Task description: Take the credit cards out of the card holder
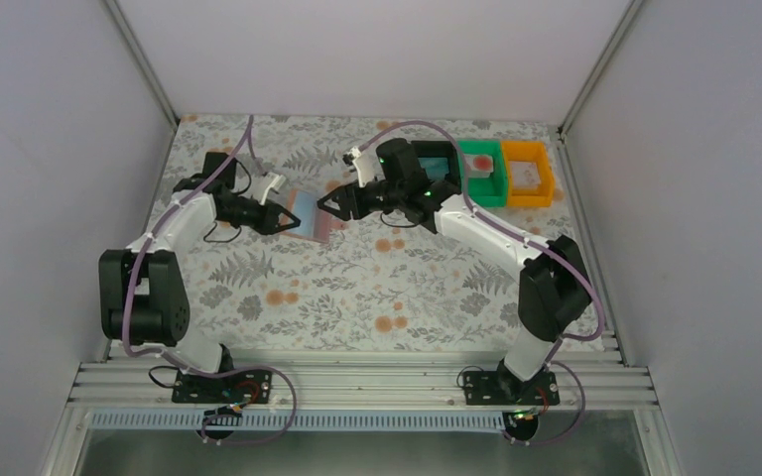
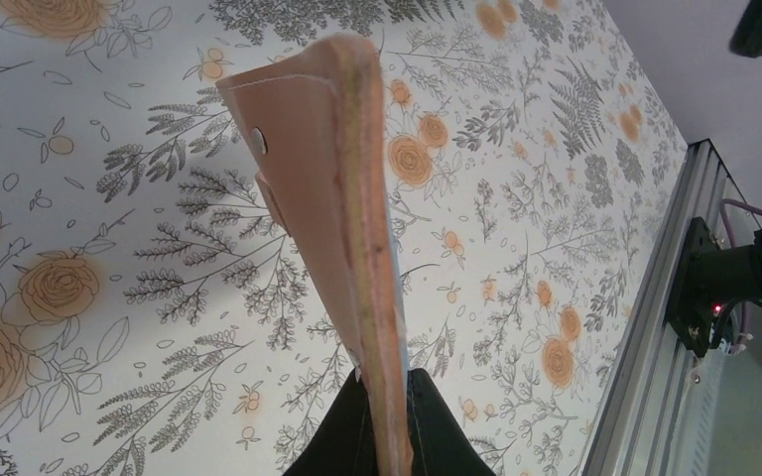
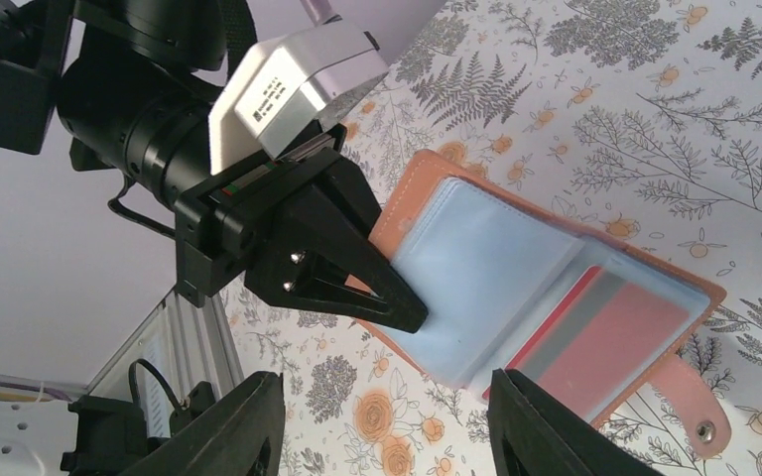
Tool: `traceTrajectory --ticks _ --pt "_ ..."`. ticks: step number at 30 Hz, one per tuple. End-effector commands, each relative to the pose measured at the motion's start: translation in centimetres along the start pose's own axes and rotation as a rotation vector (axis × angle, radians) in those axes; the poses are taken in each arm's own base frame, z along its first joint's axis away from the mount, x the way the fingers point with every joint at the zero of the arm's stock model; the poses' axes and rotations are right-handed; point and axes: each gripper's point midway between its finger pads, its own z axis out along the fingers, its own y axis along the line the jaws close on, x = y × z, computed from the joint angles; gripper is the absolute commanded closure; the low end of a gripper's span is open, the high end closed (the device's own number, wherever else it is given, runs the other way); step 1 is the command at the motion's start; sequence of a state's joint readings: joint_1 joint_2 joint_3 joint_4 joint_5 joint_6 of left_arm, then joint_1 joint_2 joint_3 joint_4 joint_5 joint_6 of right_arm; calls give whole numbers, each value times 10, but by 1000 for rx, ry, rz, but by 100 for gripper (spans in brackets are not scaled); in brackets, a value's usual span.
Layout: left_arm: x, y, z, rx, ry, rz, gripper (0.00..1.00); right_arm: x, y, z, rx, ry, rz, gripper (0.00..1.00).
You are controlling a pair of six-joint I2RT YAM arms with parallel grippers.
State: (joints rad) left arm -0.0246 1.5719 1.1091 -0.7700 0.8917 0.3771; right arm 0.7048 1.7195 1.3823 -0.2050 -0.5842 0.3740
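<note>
Left fingers (image 3: 357,285) tight on card holder (image 3: 481,248)

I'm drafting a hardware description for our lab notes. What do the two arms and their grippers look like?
The left arm and right arm have white links between black joint housings, each with a mauve cable looping along it. The left gripper and right gripper have black, tapering triangular fingers. A silver labelled camera box sits on the left wrist.

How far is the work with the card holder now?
Done: cards seemingly lie in the bins. In hand: left end effector holds the card holder open, off the table; right end effector open beside it. Left: a red card sits in its pocket.
</note>
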Motion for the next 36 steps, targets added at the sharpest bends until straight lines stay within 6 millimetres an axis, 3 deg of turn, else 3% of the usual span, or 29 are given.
traceTrajectory --ticks 1,17,23,29,36 --pt "-10 -17 -10 30 -38 25 98 -1 13 -3 -30 -20 -18 46" --pt "-12 -36 -25 27 -63 72 98 20 0 8 63 2 61 47" --pt "-3 -44 -27 55 -66 84 98 23 -5 6 91 8 50 47" --pt "13 -39 -25 59 -57 63 97 24 -9 12 96 21 32 45" --pt "17 -31 -22 57 -45 42 98 28 -17 34 68 76 37 46"
